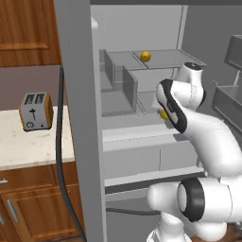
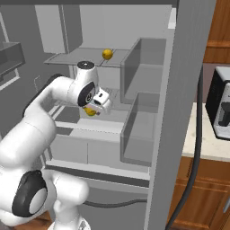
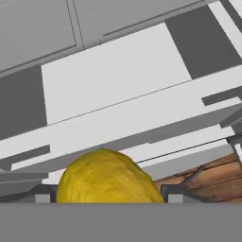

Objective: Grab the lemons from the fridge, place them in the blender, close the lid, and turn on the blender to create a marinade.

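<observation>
The fridge (image 1: 78,118) stands open, its thick grey door (image 2: 188,90) between the shelves and the counter. One lemon (image 1: 145,56) rests on the upper shelf, also seen as the lemon (image 2: 107,54) from the right. My gripper (image 2: 95,108) reaches into the fridge at the middle shelf's height and is shut on the other lemon (image 2: 91,111), which peeks out behind my wrist as a lemon (image 1: 164,114). In the hand view this lemon (image 3: 106,177) sits between my fingertips (image 3: 43,194). The blender and the lid are out of view.
A silver toaster (image 1: 35,111) sits on the pale counter (image 1: 28,146) beside the fridge door, over wooden cabinets (image 1: 33,208). Translucent bins (image 2: 141,121) line the fridge's side. Door shelves (image 1: 227,99) jut out at the far side.
</observation>
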Tool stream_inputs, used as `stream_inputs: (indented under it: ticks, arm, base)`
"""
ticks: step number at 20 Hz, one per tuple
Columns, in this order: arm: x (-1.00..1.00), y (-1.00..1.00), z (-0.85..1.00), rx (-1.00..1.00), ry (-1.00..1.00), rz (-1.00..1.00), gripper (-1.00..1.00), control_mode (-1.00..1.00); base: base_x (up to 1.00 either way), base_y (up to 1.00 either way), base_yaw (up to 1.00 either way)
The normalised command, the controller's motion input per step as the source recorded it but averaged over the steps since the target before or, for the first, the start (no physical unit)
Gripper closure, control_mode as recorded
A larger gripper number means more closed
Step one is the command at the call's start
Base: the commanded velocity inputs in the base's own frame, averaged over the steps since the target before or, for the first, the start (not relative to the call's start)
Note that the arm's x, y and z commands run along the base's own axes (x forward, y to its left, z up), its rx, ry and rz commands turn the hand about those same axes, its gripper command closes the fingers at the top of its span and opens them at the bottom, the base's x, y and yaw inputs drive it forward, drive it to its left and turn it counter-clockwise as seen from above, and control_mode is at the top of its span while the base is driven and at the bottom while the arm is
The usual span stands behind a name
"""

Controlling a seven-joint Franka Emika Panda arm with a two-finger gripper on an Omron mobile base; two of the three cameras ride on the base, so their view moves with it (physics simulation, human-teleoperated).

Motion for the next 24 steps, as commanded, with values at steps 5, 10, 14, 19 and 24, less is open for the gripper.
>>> stream_inputs:
  ticks: [5, 10, 14, 19, 24]
  arm:
    - [-1.00, 0.18, -0.03, 0.00, -0.02, 0.00, 1.00, -1.00]
    - [-1.00, 0.24, 0.17, 0.00, -0.01, -0.01, 1.00, -1.00]
    - [-0.72, 0.29, -0.12, 0.00, 0.01, -0.01, 1.00, -1.00]
    - [-0.43, 0.07, -0.15, 0.01, 0.00, -0.01, 1.00, -1.00]
    - [-0.33, 0.00, 0.21, 0.00, -0.11, -0.01, 1.00, -1.00]
  base:
    - [0.00, 0.00, 0.00]
    - [0.00, 0.00, 0.00]
    - [0.00, 0.00, 0.00]
    - [0.00, 0.00, 0.00]
    - [0.00, 0.00, 0.00]
